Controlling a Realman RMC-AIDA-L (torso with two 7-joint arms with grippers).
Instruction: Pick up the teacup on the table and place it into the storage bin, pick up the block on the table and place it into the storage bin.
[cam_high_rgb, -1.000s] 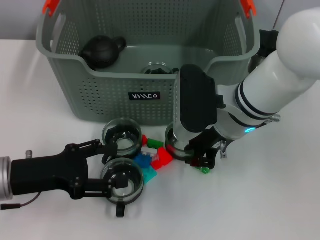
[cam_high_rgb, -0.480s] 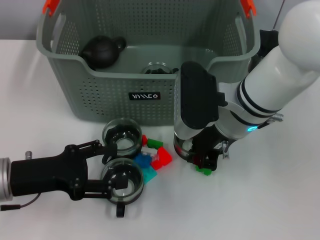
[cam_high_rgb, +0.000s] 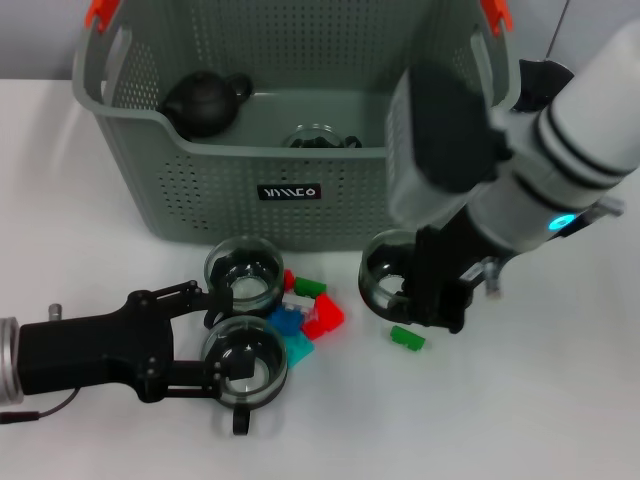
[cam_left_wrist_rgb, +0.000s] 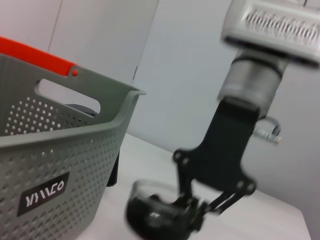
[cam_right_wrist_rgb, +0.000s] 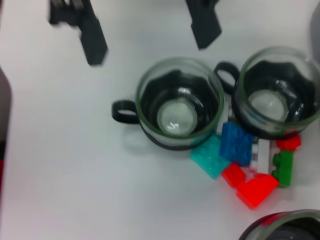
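1. Fingers of the left gripper (cam_high_rgb: 222, 335) are spread apart, one of them above the near teacup (cam_high_rgb: 244, 364) on the table (cam_high_rgb: 90, 180); note that nothing is clamped and a second teacup (cam_high_rgb: 244, 272) sits just beyond.
2. Locate the blocks (cam_high_rgb: 312, 315) — a loose cluster just beside both cups, with a single green block (cam_high_rgb: 407, 338) lying apart.
3. Check the right gripper (cam_high_rgb: 425, 290): it is closed on a raised teacup (cam_high_rgb: 390, 277), clear of the table, in front of the storage bin (cam_high_rgb: 250, 190).
4. Judge the step as transport — next, carry that cup over the front wall, lower it, then release.
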